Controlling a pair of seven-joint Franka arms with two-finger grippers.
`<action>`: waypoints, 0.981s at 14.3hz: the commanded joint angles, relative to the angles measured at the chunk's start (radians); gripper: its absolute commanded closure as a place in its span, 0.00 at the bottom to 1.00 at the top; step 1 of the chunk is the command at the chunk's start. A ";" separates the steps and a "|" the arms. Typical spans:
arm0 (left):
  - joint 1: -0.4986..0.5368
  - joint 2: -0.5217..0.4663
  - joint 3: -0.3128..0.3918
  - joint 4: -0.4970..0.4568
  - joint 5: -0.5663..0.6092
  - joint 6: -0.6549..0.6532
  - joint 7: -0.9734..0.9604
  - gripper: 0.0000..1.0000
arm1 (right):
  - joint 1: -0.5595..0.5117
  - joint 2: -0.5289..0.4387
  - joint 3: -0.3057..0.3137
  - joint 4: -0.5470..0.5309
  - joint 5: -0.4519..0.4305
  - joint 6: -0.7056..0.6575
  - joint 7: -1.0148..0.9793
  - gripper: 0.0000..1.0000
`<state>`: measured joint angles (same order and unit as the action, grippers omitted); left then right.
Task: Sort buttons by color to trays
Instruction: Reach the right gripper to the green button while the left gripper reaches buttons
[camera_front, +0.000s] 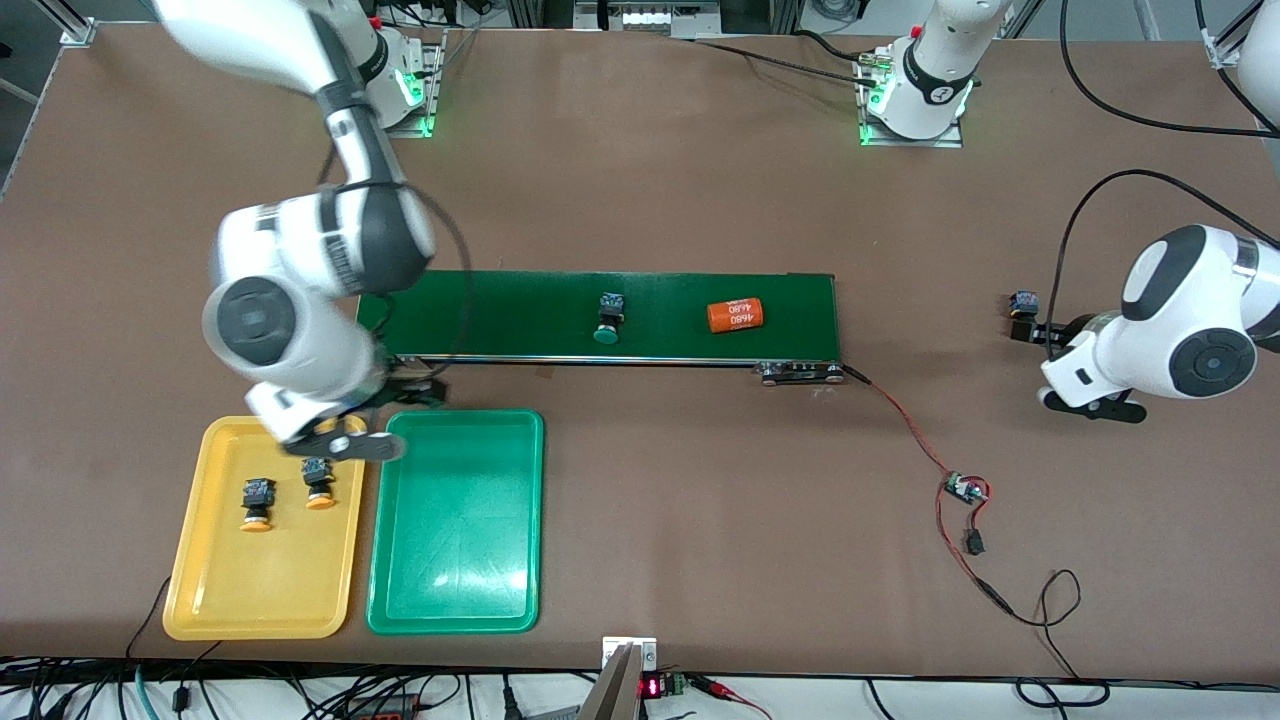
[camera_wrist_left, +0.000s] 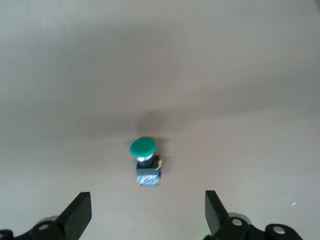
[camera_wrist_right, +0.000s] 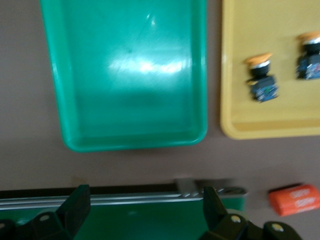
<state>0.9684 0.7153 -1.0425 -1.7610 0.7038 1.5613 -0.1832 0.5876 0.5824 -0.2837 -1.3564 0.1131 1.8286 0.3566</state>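
- Yellow tray (camera_front: 200, 585): two orange-capped buttons, one (camera_front: 257, 503) beside the other (camera_front: 318, 483).
- Green tray (camera_front: 455, 525): no buttons in it.
- Green-capped buttons, two: one (camera_front: 609, 318) on the green belt (camera_front: 500, 310); one (camera_wrist_left: 146, 162) on the bare table, under the left gripper (camera_wrist_left: 147, 212).
- Orange cylinders: one on the belt (camera_front: 736, 315); the right wrist view shows one (camera_wrist_right: 295, 198) on the table.
- Left gripper: fingers spread, holding nothing.
- Right gripper (camera_wrist_right: 145, 210): fingers spread, empty, over the belt's end near the trays.

The brown rectangular table (camera_front: 640, 200) carries a long dark-green belt (camera_front: 650, 300), a yellow plastic tray (camera_front: 210, 600), a green plastic tray (camera_front: 455, 560), and a green-capped push-button (camera_front: 1022, 304).
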 joint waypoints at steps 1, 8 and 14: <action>0.090 -0.016 -0.017 -0.092 0.019 0.003 -0.013 0.00 | 0.089 -0.029 -0.009 -0.061 0.010 0.017 0.128 0.00; 0.297 -0.020 -0.016 -0.371 0.061 0.348 -0.021 0.00 | 0.216 0.014 -0.009 -0.069 0.117 0.034 0.327 0.00; 0.334 -0.007 0.016 -0.443 0.114 0.488 -0.022 0.29 | 0.319 0.036 -0.009 -0.153 0.119 0.124 0.390 0.00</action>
<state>1.2960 0.7165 -1.0263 -2.1836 0.7884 2.0247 -0.1891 0.8744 0.6272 -0.2831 -1.4540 0.2152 1.9001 0.7287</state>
